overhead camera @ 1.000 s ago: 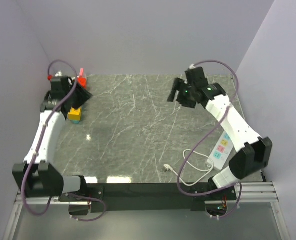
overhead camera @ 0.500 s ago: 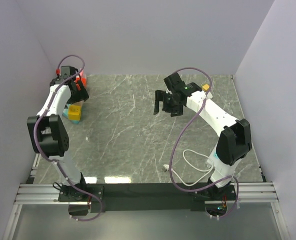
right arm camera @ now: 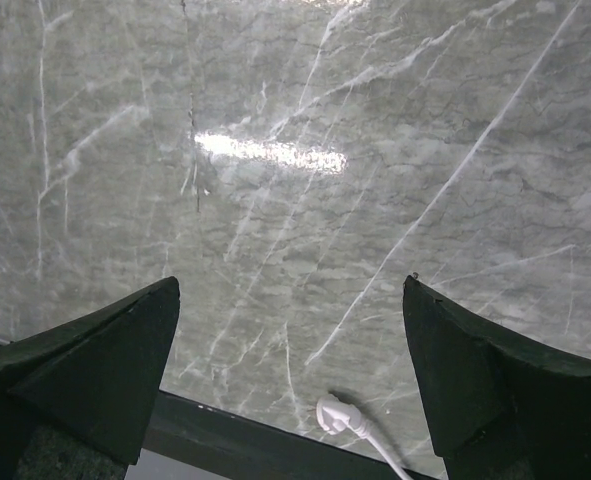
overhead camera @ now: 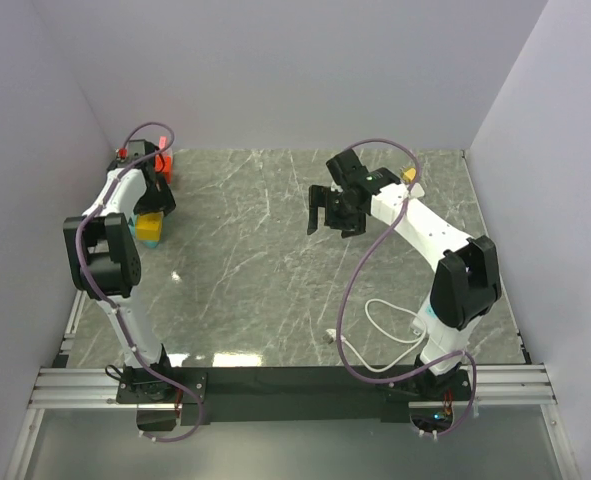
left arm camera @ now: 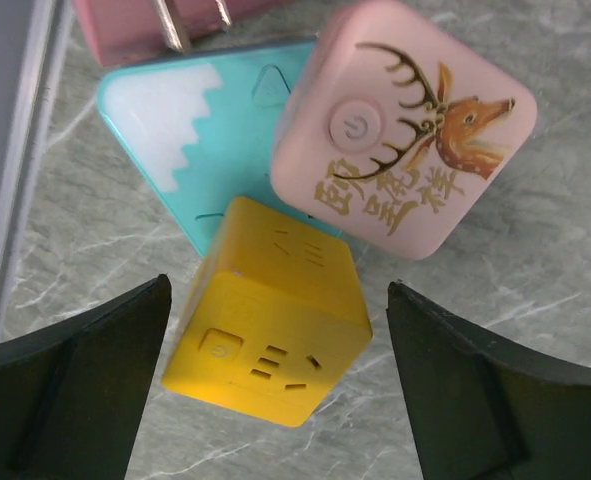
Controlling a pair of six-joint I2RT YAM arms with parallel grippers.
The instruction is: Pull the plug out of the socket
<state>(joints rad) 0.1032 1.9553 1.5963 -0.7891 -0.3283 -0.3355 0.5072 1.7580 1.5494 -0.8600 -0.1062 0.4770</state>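
Observation:
In the left wrist view a yellow cube socket and a pink cube with a deer print sit against a teal socket block. I cannot tell whether they are plugged in. A pink plug with metal prongs lies at the top edge. My left gripper is open just above the yellow cube, one finger on each side. In the top view it is at the far left by the yellow cube. My right gripper is open and empty above the table's middle.
A white cable loops at the near right and ends in a loose white plug, which also shows in the right wrist view. A red object stands at the back left corner. The side wall is close on the left.
The left arm has swung so that its gripper sits nearer the yellow cube. The right gripper has moved left and nearer over the middle of the table, then nearly stopped.

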